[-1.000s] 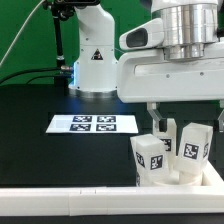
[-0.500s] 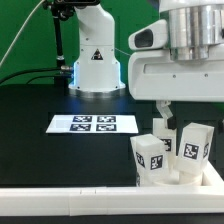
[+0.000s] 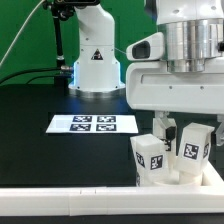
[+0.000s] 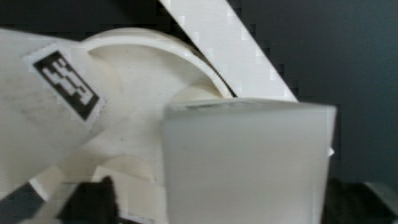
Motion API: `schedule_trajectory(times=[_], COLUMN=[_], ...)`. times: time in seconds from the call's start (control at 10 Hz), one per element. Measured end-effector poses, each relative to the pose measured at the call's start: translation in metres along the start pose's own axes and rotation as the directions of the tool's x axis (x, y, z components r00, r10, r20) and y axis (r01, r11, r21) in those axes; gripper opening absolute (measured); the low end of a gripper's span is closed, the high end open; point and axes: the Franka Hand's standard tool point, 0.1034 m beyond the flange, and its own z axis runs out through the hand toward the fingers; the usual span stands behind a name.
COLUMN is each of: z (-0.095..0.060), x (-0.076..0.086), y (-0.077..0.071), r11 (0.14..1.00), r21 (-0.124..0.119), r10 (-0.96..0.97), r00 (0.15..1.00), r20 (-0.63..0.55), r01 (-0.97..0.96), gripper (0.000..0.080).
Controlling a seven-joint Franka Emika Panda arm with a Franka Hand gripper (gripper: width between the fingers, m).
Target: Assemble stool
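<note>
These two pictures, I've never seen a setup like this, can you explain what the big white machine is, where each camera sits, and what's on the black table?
The big white machine is a robot arm with a two-finger gripper. One picture comes from a camera off the arm, the other from a camera on its wrist, very close up.

On the black table lies a flat white marker board with four printed tags; it is part of the rig only. Near the long white rail stands the white plastic stool: blocky legs with square tags, pointing up from a round seat disc.

The gripper sits low among the legs. It is still closing and holds nothing yet.
</note>
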Motion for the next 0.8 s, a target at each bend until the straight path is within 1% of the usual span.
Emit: schedule_trajectory(times=[0.1,0.2,0.5,0.6,0.7,0.8], z=[0.0001,0.0001,0.0005,0.0006,0.0008,0.0013], x=[0.0001,0.0003,0.0006,0.0017,0.0031,0.0059], y=[0.0003,0.0005,0.0004,0.0004,0.0009,0.0011], r11=[1.000,1.000,0.999,0.990,0.953,0.897], r21=[0.000,-0.001,0.001,0.004,0.007,0.014], r10=[0.000,0.001,0.050,0.143,0.303,0.442], r00=[1.000,1.000,0.999,0.990,0.953,0.897], r20=[0.000,0.000,-0.001,-0.006,-0.006,-0.005], r01=[0.000,-0.001,-0.050,-0.143,-0.303,-0.442], gripper=[0.0388,0.0335,0.0335,0.0335,0.0335,0.0336])
